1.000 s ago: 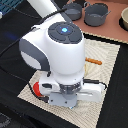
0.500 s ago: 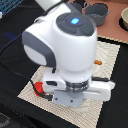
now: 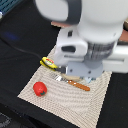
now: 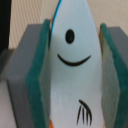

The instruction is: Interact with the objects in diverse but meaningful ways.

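In the wrist view a white elongated piece [image 4: 70, 60] with a drawn smiling face stands upright, and my gripper [image 4: 70, 80] is shut on it. A green pad [image 4: 37, 75] presses each of its sides. In the exterior view the arm's grey hand hides most of the piece. A shiny red pepper [image 3: 40, 89] lies on the beige woven mat [image 3: 55, 97], toward the exterior view's left. A yellow box with a red label [image 3: 48, 62] lies at the mat's far left edge, beside the arm's grey hand.
A wooden-handled piece of cutlery [image 3: 76, 84] lies on the mat just under the arm. The mat sits on a black tabletop [image 3: 20, 35]. A tan rim [image 3: 59, 23] shows behind the arm.
The arm has risen and shifted toward the exterior view's right, uncovering more of the mat, the yellow box and the cutlery. The red pepper has not moved.
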